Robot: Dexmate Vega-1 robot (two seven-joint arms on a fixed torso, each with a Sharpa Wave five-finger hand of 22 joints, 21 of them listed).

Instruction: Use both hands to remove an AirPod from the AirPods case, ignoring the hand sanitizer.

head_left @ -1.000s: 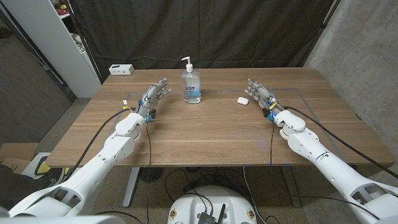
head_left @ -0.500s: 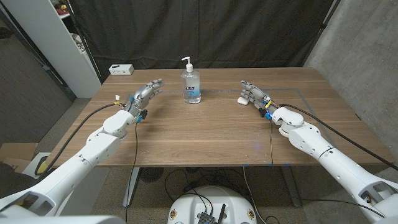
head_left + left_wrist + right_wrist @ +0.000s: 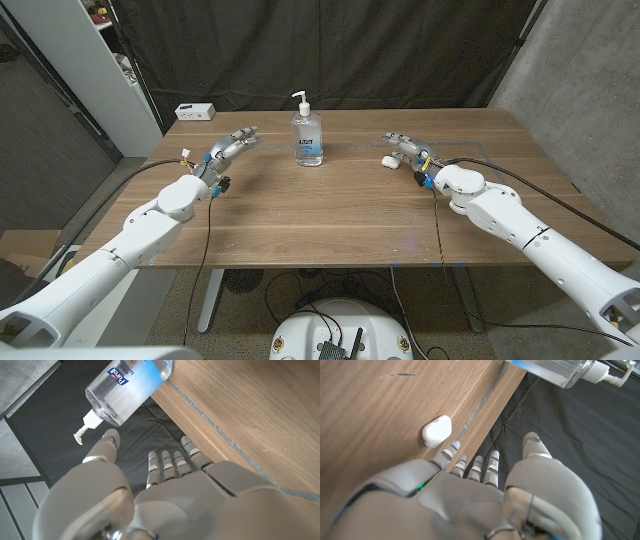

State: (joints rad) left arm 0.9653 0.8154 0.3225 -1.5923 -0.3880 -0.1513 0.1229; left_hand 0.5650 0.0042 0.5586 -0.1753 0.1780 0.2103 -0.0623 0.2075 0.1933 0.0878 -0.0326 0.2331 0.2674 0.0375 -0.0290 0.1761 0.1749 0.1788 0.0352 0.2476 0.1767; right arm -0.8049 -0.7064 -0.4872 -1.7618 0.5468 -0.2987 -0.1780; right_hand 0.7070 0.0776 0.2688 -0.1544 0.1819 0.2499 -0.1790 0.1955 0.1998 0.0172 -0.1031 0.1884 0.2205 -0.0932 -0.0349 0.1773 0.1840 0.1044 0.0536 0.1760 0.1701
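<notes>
- Both arms have swung to the left over the last second: the right hand (image 3: 404,148) has closed in on the AirPods case (image 3: 390,159), and the left hand (image 3: 228,148) has moved away from the hand sanitizer (image 3: 308,131).
- Right hand fingers (image 3: 470,467) are extended, slightly spread, holding nothing; in the right wrist view the case (image 3: 436,430) lies on the wood just beside the fingertips — not yet touched, as far as I can tell.
- Left hand is likewise open and empty, fingers (image 3: 170,464) straight, with the sanitizer bottle (image 3: 129,390) ahead of it.
- From the bottle, the case lies at about 4 o'clock, well apart from it, lid shut.
- Judgement: the step is securing the case. The right hand should settle fingers and thumb round the body, leaving the lid free.
- The left hand has to pass the bottle at its 6 o'clock side — a wide, low sweep risks knocking it over.
- A small smooth case will likely skate if nudged; close on it gently from both sides.
</notes>
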